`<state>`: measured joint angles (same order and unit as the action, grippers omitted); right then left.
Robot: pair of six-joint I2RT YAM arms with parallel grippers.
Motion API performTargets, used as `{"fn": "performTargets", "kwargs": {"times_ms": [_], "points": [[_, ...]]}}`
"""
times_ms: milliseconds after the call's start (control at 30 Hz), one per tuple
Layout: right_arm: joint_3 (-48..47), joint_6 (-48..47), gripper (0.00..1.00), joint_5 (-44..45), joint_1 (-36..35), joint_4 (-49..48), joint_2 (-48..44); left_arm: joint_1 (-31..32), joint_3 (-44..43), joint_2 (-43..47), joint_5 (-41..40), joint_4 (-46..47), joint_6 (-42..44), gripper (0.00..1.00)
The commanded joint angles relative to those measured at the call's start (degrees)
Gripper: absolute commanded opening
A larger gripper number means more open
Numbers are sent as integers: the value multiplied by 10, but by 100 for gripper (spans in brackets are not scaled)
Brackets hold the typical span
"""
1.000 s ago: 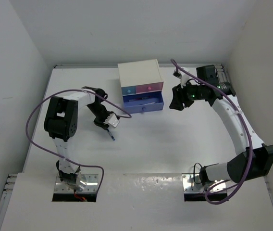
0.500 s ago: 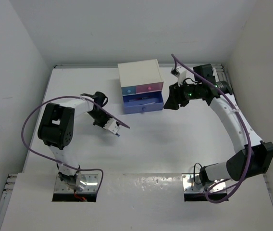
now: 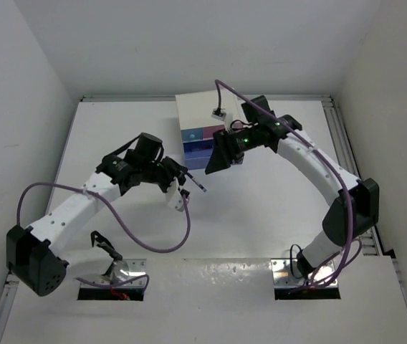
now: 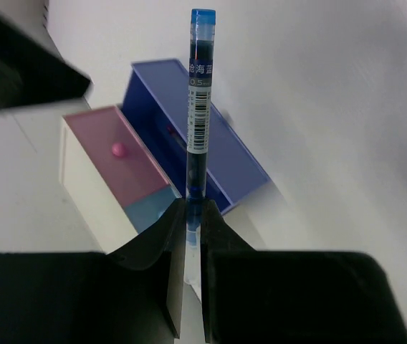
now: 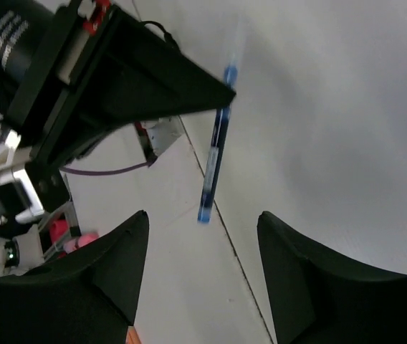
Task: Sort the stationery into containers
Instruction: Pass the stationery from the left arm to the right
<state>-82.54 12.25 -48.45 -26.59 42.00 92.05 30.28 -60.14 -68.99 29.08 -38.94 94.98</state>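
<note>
The left claw (image 3: 185, 190) is pinched narrow on a blue pen (image 4: 198, 107), gripping it near one end so that most of the barrel sticks out past the fingertips (image 4: 214, 233). From above, the pen sits over the table (image 3: 261, 215), near the front of the white cabinet (image 3: 200, 107) and a little to its left, not touching it. The right claw (image 5: 202, 240) hangs just in front of the cabinet with its jaws spread wide and nothing between them; its own camera looks across at the pen and at the black left claw that holds it. Through the left wrist camera the wide drawer (image 4: 225, 154) stands pulled out at the bottom. Above it the pink drawer (image 4: 114, 154) and the light-blue drawer (image 4: 150, 211) sit side by side and look pushed in.
</note>
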Motion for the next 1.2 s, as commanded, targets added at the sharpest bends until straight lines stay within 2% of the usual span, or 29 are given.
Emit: {"fn": "performTargets", "kwargs": {"times_ms": [0,133,367,667,733,767,833,867,900,933,967,1033,1067,1100,1133,1167], "points": [[-46,35,62,-28,-21,-29,22,35,6,28,18,7,-6,0],[-55,53,67,-29,-32,-40,34,69,21,62,2,61,-29,0],[-17,72,68,-53,-49,-52,33,95,-15,46,-10,70,-62,0],[9,32,62,-68,-57,-38,20,95,-26,40,-5,80,-70,0],[11,28,56,-67,-58,-40,19,96,-30,40,0,83,-74,0],[11,28,46,-67,-58,-45,19,96,-30,40,0,83,-75,0],[8,28,33,-66,-58,-48,21,97,-31,40,4,84,-75,0],[2,25,20,-64,-57,-47,23,98,-30,40,3,85,-81,0],[-2,21,13,-62,-56,-45,23,97,-31,41,2,91,-88,2],[-7,7,8,-59,-53,-40,25,98,-30,42,-3,95,-95,8],[-22,-3,2,-47,-51,-27,27,97,-30,43,-8,100,-122,30],[-42,-52,0,-35,-36,-7,33,93,-26,48,-23,128,-169,62],[-70,-79,0,-27,-29,25,37,89,-24,51,-33,145,-241,99],[-91,-113,0,-5,-24,49,44,77,-24,54,-43,166,-280,100],[-114,-209,0,7,-11,81,63,67,-33,58,-54,170,-349,100],[-170,-256,0,24,-7,145,77,45,-39,59,-60,170,-384,100]]}}
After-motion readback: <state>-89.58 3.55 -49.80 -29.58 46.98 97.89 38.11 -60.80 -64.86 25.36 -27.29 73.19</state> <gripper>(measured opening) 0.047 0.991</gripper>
